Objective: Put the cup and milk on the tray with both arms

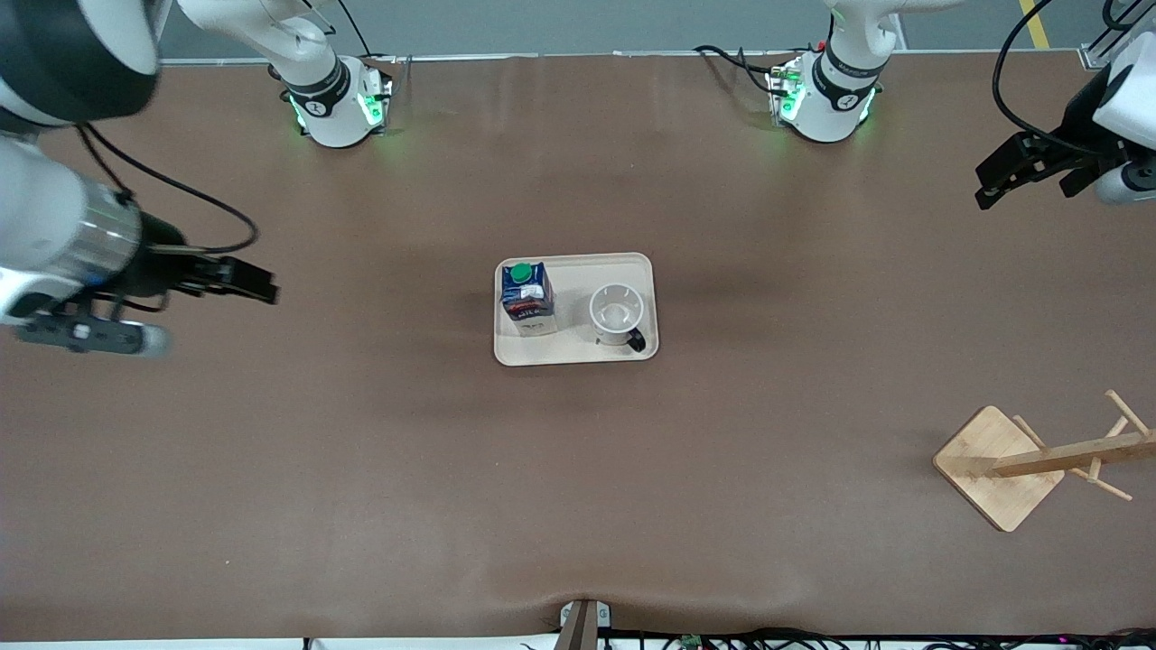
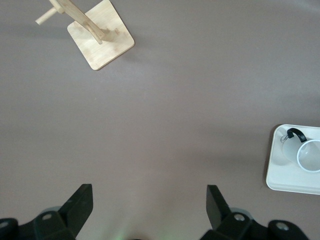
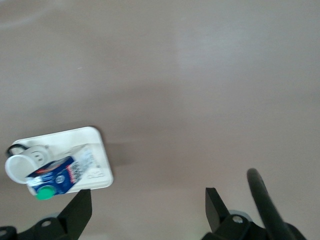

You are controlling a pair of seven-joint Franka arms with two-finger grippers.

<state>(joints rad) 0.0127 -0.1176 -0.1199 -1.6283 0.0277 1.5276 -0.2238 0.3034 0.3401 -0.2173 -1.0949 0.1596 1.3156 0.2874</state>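
Cup (image 1: 618, 314) & milk (image 1: 527, 294) upright on tray (image 1: 575, 353); left end effector (image 1: 1019, 171) & right end effector (image 1: 242, 279) open, empty, over bare counter (image 1: 361, 469) at opposite ends. You park w/o sweeping across tray.

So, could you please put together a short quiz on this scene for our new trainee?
1. True or false: the milk and the cup both stand on the tray.
2. Which of the two stands toward the left arm's end of the tray? A) the milk B) the cup
3. What state are the left gripper and the right gripper in, and what does either hold?

Key:
1. True; both are upright on it, side by side and apart.
2. B, the cup.
3. Both are open and hold nothing, each over bare table at its own end, away from the tray.
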